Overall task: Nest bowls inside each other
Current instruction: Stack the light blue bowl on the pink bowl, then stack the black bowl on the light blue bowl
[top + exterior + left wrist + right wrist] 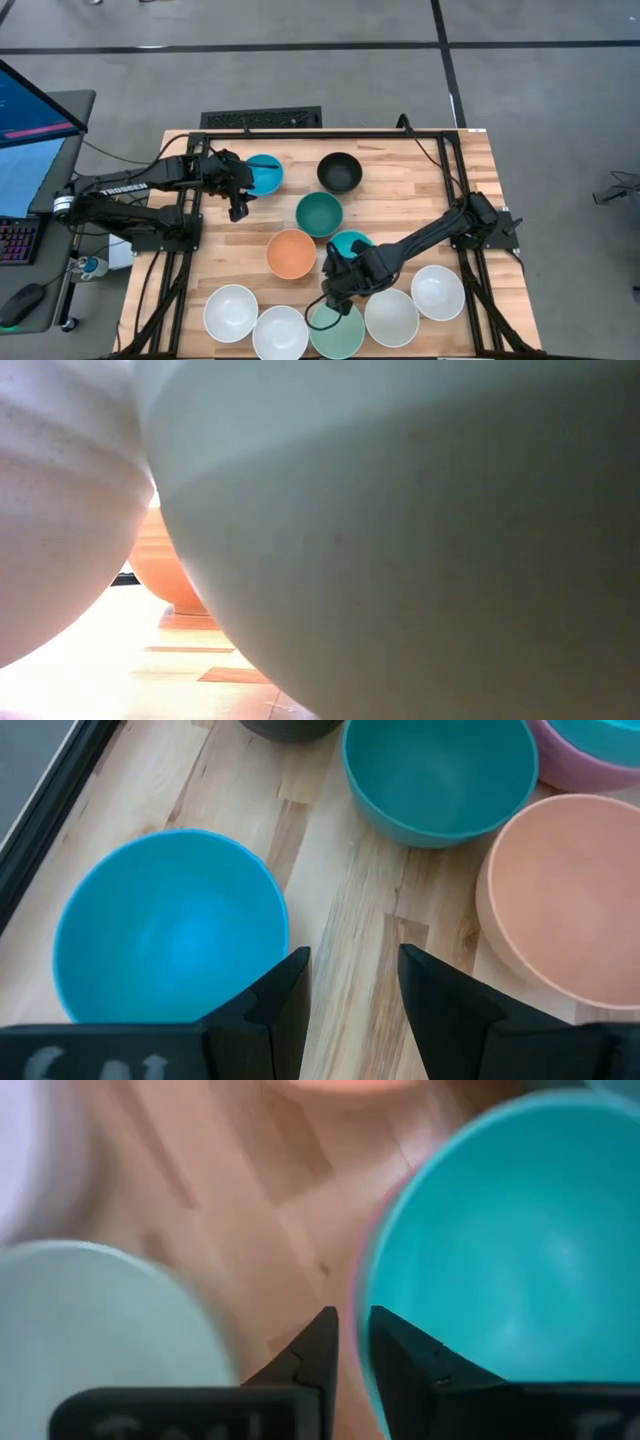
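Now my right gripper [350, 1348], fingers narrowly parted, straddles the rim of the turquoise round plastic bowl [352, 243] nested in pink, mid-table. Next I'd open wider and leave it there. Left gripper [350, 985] waits open beside the blue plastic bowl [170, 925].

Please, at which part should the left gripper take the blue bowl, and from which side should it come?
Probably the rim: the blue bowl stands upright, mouth open. Come from above with the left gripper, one finger inside, one outside, at the edge facing the table's middle, where bare wood lies.
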